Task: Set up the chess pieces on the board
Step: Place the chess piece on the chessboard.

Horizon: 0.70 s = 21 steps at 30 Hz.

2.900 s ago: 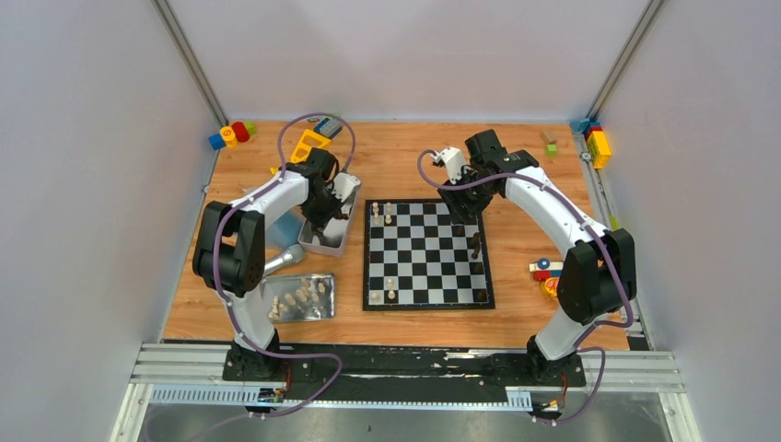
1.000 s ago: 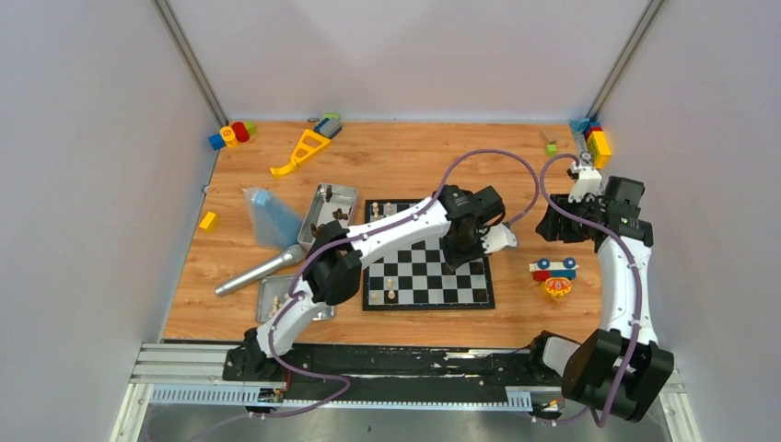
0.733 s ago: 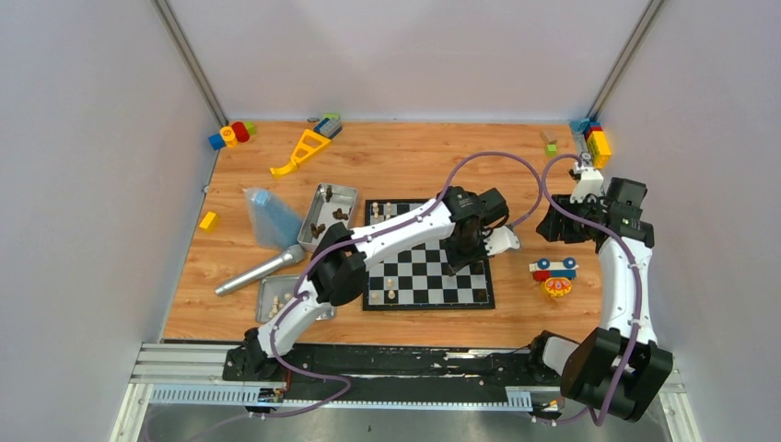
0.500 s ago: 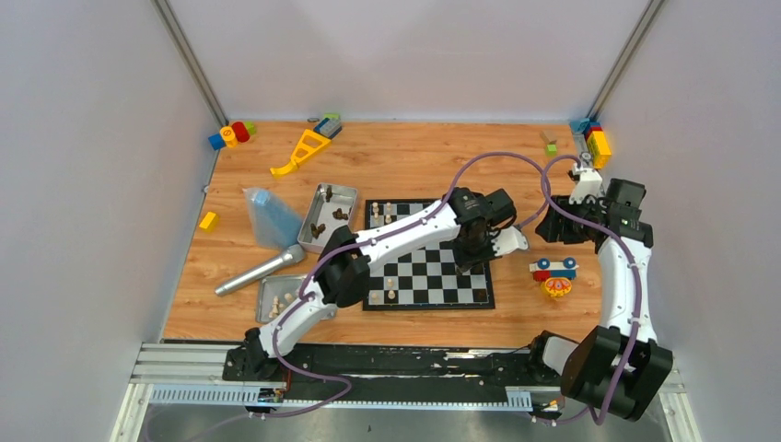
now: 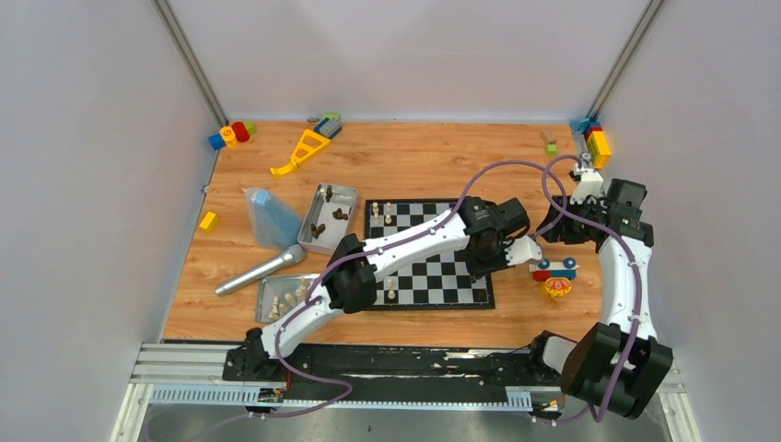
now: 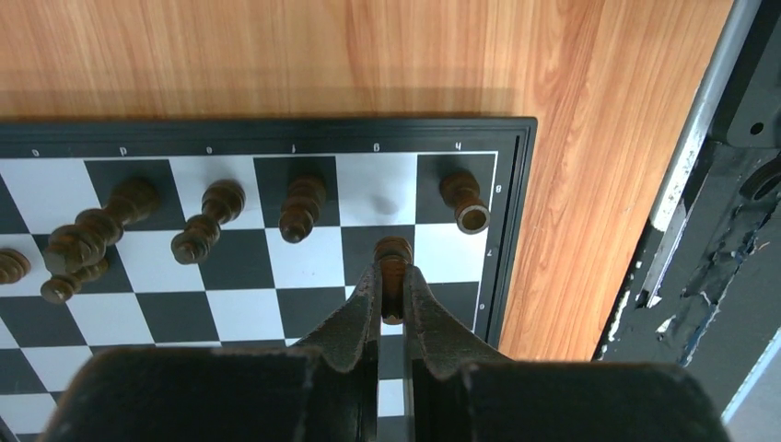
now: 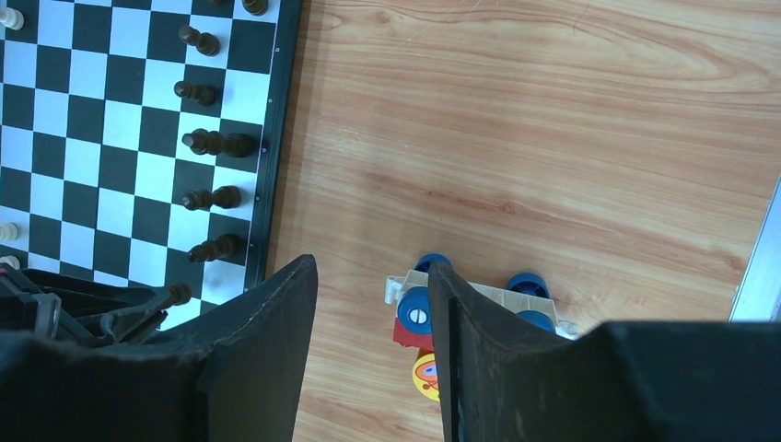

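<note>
Left claw [image 6: 393, 281] clenched on a dark pawn [image 6: 394, 253], pinched by the stem, base poking past the fingertips. The pawn is over the board [image 6: 239, 313], on a dark square in the second row in from the board's right edge, diagonal to the dark piece [image 6: 465, 198] on the near right corner square; can't tell if its base touches. More dark pieces [image 6: 299, 207] stand in the row along that right edge. From the top view, the left arm stretches across the board [image 5: 433, 285] with the left claw [image 5: 486, 262] at its right edge. Right claw [image 7: 373, 269] released, jaws apart, nothing between them, hanging over bare desk [image 7: 553, 138] off the board's right edge, with a toy car [image 7: 470, 299] under it. A few pale pieces [image 5: 381, 211] stand at the board's far left corner, with others by its near edge. Two metal trays are left of the board: the far one [image 5: 350, 195] holds dark pieces, the near one [image 5: 272, 285] pale pieces. A microphone [image 5: 258, 270] lies between the trays.
</note>
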Each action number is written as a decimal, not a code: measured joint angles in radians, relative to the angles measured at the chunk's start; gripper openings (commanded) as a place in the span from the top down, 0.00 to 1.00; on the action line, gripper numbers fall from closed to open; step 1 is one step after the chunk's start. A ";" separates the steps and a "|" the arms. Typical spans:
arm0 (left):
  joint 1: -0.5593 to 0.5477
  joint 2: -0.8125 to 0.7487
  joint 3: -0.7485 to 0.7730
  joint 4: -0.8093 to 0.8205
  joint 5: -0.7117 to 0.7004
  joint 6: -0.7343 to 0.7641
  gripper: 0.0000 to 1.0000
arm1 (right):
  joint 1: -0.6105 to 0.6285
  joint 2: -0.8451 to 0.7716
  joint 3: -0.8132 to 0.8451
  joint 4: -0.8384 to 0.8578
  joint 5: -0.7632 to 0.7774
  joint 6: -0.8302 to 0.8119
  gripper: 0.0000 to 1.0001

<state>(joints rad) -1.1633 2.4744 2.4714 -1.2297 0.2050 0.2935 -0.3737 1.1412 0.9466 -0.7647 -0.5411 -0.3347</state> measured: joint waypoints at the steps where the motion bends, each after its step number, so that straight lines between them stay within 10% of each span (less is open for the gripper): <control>1: -0.002 0.004 0.009 0.001 0.000 0.000 0.97 | -0.001 0.000 0.000 0.000 0.000 0.000 0.52; 21: -0.008 0.066 0.061 0.020 0.004 0.000 0.96 | -0.008 0.000 -0.017 0.000 -0.004 -0.008 0.52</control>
<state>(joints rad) -1.1713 2.5401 2.5320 -1.2095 0.2089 0.2939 -0.3813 1.1412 0.9298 -0.7643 -0.5449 -0.3431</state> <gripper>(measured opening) 0.140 0.487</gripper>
